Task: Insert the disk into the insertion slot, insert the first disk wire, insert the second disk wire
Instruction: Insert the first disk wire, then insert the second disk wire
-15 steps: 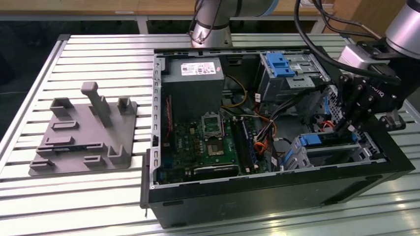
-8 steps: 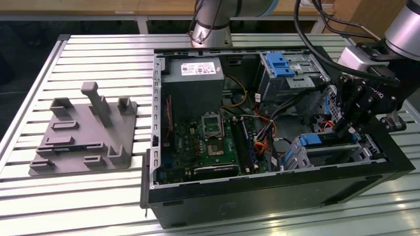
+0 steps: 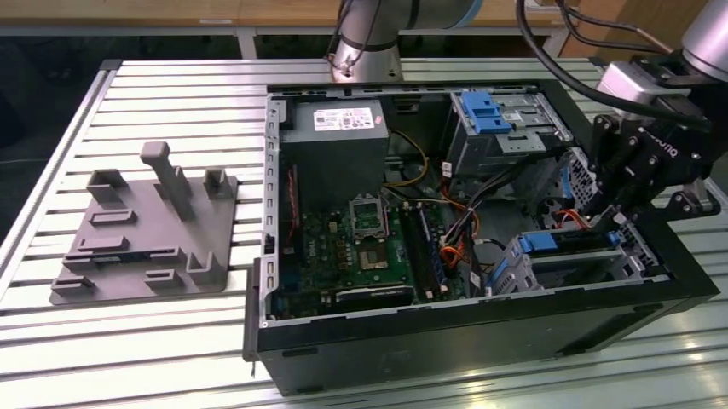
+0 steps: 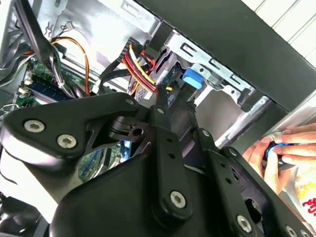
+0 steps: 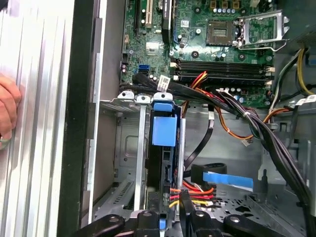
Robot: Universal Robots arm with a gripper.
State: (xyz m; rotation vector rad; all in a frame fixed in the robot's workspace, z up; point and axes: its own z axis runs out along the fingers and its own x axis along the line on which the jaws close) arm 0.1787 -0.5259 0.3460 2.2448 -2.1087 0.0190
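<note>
- gripper (image 4: 174,101): part open at plug of red-yellow disk wire (image 4: 140,69)
- disk (image 5: 164,131): seated in insertion slot (image 5: 126,148), blue tab showing
- hand (image 5: 7,108): outside case (image 5: 81,123) wall

You had one open computer case (image 3: 455,341) on the desk (image 3: 170,85), one grey fixture plate (image 3: 142,234) and one end effector (image 3: 620,204). Inside the case you could count one power supply (image 3: 336,123), one motherboard (image 3: 353,256) with one processor socket (image 3: 370,215), two silver cages, namely the insertion slot (image 3: 586,266) and the taller bay (image 3: 526,119), and one disk (image 3: 544,241). One hand (image 5: 7,111) showed in the first wrist view.
</note>
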